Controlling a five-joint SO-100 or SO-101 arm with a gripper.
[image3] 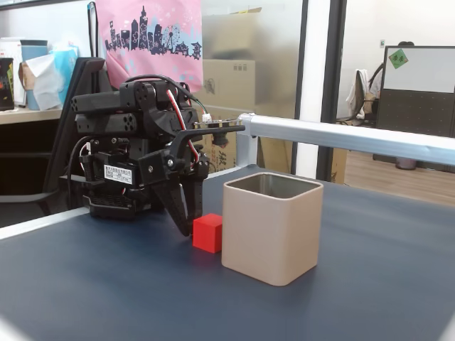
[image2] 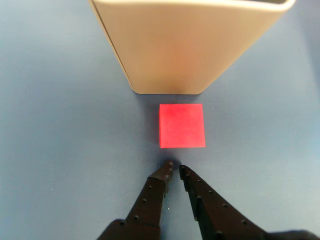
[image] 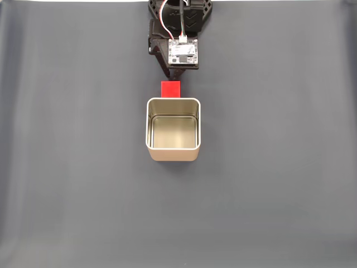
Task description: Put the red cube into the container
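The gripper (image2: 175, 167) hangs low over the tabletop (image2: 55, 150) with its fingers nearly pressed together, holding nothing. In the wrist view the red cube (image2: 182, 125) rests on the tabletop straight ahead of the fingertips, just beyond them and not touching. Directly past the cube, on the same line, stands the container (image2: 175, 45), open and empty, its near wall just beside the cube's far face. The gripper would probably have to spread its fingers before moving forward around the cube.
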